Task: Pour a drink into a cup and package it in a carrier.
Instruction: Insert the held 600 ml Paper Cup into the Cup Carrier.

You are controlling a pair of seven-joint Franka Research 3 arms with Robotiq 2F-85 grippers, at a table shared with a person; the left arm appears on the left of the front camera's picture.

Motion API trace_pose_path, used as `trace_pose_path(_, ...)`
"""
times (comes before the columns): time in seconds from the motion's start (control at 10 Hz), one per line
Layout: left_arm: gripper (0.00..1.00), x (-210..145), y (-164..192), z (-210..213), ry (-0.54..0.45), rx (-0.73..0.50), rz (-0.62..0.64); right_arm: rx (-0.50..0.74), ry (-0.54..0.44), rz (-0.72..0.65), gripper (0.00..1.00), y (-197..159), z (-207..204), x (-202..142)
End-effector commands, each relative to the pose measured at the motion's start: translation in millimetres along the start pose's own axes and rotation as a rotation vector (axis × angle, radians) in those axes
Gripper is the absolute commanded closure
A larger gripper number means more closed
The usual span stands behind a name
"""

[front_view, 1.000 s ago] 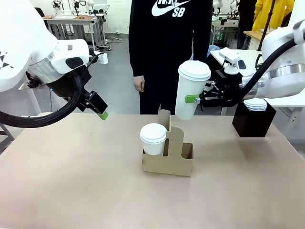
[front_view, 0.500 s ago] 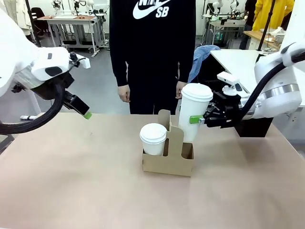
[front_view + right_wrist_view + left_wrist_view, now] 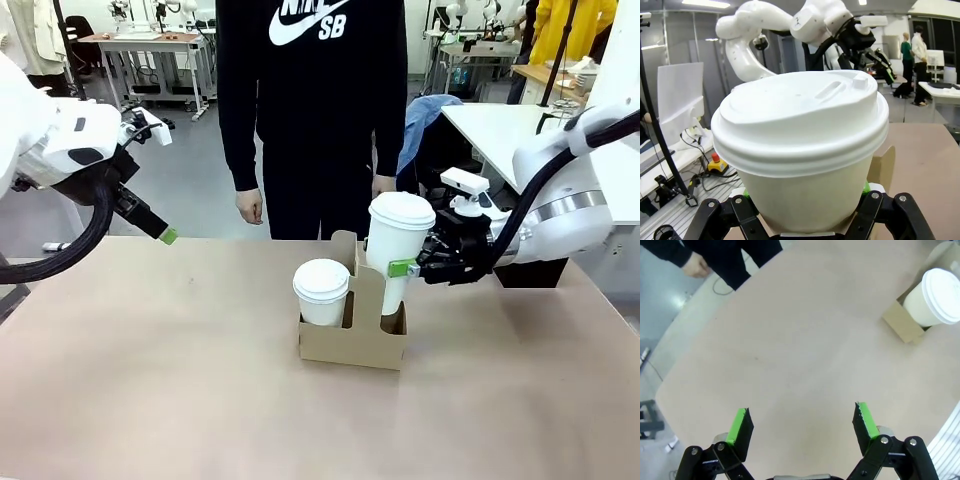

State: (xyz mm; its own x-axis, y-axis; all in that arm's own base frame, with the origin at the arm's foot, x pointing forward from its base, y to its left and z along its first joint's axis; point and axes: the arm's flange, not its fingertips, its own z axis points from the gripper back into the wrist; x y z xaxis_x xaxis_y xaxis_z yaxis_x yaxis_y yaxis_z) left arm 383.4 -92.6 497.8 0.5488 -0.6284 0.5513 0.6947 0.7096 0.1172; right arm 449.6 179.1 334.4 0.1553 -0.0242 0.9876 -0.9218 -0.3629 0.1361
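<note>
My right gripper [image 3: 404,268] is shut on a tall white lidded cup [image 3: 397,245], whose base is just entering the top of the right hole of the brown cardboard carrier [image 3: 350,342]. In the right wrist view the same cup [image 3: 800,150] stands between the gripper's fingers [image 3: 867,192]. A second lidded cup [image 3: 321,290] stands in the carrier's left hole. My left gripper [image 3: 163,235] hangs open at the far left, above the table; in its wrist view the green pads [image 3: 740,424] stand wide apart with nothing between them, and the carrier [image 3: 902,325] lies far off. The drink bottle is out of view.
A person in a black top [image 3: 310,110] stands at the table's far edge with a hand [image 3: 250,206] hanging down. Behind my right arm, at the back right, a black box [image 3: 522,272] is partly hidden. Bare tabletop [image 3: 150,380] spreads around the carrier.
My right gripper has brought the cup down and slightly left into the carrier's right hole. The left arm has drawn back to the left. The person has stepped left.
</note>
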Motion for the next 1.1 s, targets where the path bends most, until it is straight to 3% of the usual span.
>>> trace_pose_path(0.0,0.0,4,-5,8,-0.008,0.018,0.031,0.003,0.03,0.036,0.2,-1,0,-9)
trace_pose_path(1.0,0.0,4,-5,8,-0.008,0.018,0.031,-0.018,0.105,0.132,0.2,-4,10,-61)
